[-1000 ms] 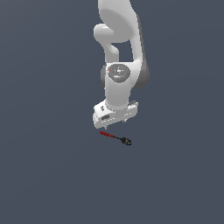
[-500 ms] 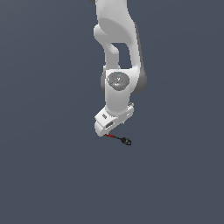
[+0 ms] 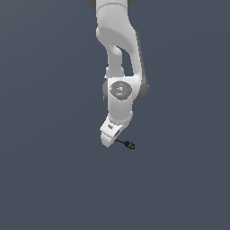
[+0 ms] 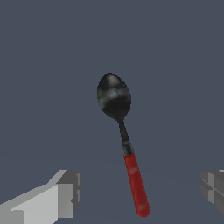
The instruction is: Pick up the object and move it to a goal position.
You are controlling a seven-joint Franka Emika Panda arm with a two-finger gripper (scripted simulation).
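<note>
- The thing to pick up is a small spoon point(image 4: 124, 140) with a red handle point(image 4: 136, 186) and a black bowl point(image 4: 113, 95).
- A thin black neck joins the red handle to the black bowl.
- In the wrist view the gripper point(image 4: 140, 197) is wide open.
- Its two fingers point(image 4: 59, 197) stand far apart, one on each side of the spoon.
- The red handle lies in the gap between the fingers, touching neither one.
- The black bowl reaches out past the fingertips, away from the gripper.
- The spoon lies flat on the plain dark grey surface point(image 4: 48, 65).
- In the exterior view the white arm point(image 3: 119, 67) hangs down from above, and the gripper point(image 3: 109, 136) is low, right over the spoon point(image 3: 126, 143).
- There the gripper hides most of the red handle; only a tiny bit of red shows at its edge.
- The black end of the spoon pokes out from under the gripper toward the exterior view's right.
- From the exterior view you cannot tell if the fingertips touch the surface.
- The spoon is not lifted yet.
</note>
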